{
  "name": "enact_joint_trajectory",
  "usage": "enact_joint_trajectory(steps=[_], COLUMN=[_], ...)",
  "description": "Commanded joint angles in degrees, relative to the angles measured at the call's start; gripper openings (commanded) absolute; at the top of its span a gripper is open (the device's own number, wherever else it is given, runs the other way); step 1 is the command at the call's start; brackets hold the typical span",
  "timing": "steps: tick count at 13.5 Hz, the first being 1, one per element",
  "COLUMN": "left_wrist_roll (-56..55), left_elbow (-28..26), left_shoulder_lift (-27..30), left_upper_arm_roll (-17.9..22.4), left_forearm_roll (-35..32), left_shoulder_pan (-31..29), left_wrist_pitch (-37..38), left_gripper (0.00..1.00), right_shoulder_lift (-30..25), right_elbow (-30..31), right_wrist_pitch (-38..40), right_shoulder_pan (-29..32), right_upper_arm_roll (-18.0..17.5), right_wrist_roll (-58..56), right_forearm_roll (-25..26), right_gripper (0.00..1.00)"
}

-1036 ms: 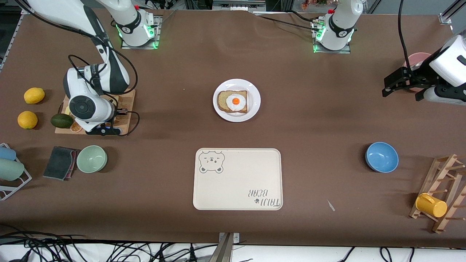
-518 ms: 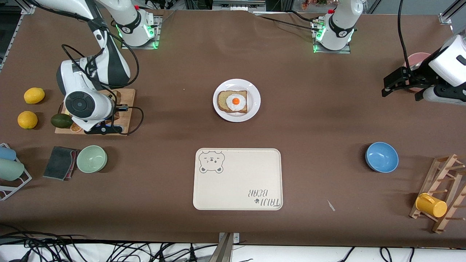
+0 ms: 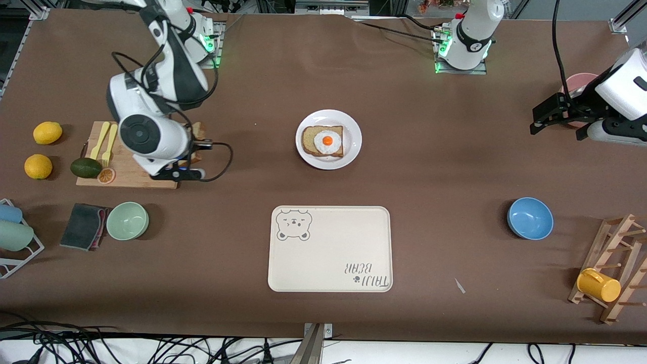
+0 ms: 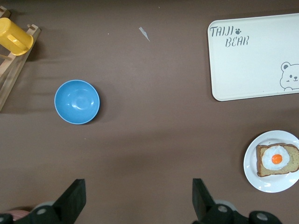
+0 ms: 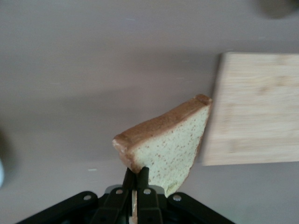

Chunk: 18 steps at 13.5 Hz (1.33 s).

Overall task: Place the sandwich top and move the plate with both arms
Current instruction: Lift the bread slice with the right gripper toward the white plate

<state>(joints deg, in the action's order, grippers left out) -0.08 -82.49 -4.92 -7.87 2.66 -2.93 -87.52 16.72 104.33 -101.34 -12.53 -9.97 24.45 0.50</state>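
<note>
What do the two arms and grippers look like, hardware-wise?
Both arms are glossy white with black joint bands and loose black cables; green lights glow at the bases. The right gripper has slim black fingers with silver screws. The left gripper has blocky matte-black fingers.

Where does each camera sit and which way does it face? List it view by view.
Front: high across the table, facing both arms' bases; shows the plate and the left gripper.
Left wrist: looks down past open fingers at the blue bowl.
Right wrist: looks down past the right gripper, shut on the sandwich top.
Front and left wrist share plate, bowl, tray.
</note>
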Motion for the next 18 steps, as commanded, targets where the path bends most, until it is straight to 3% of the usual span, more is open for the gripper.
enact_joint_trajectory(steps=[1,4,8,12,18], left_wrist_roll=[0.35,0.52,0.26,0.26,0.26], left_elbow=[0.93,0.93,0.93,0.93,0.93], left_shoulder_lift=[0.35,0.43,0.35,0.35,0.35], left_upper_arm_roll=[-0.39,0.49,0.40,0.67,0.75], left_forearm_roll=[-0.38,-0.29,-0.64,-0.73,-0.82], left_shoulder_pan=[-0.06,-0.24,-0.24,-0.24,-0.24], left_wrist_pitch=[1.21,1.21,1.21,1.21,1.74], left_gripper=[1.00,1.00,1.00,1.00,1.00], right_shoulder_lift=[4.62,11.56,18.17,21.42,25.55], right_elbow=[-7.98,-17.64,-26.80,-27.69,-27.69], right_wrist_pitch=[1.85,1.76,1.85,0.27,-2.72], right_shoulder_pan=[-2.75,-9.68,-19.27,-25.87,-27.55], right_upper_arm_roll=[-2.15,-2.42,-2.51,-2.16,-2.33], right_wrist_roll=[9.09,20.17,32.14,36.90,36.02], right_forearm_roll=[-2.52,-6.29,-6.39,-5.60,-2.70], right_gripper=[0.00,0.00,0.00,0.00,0.00])
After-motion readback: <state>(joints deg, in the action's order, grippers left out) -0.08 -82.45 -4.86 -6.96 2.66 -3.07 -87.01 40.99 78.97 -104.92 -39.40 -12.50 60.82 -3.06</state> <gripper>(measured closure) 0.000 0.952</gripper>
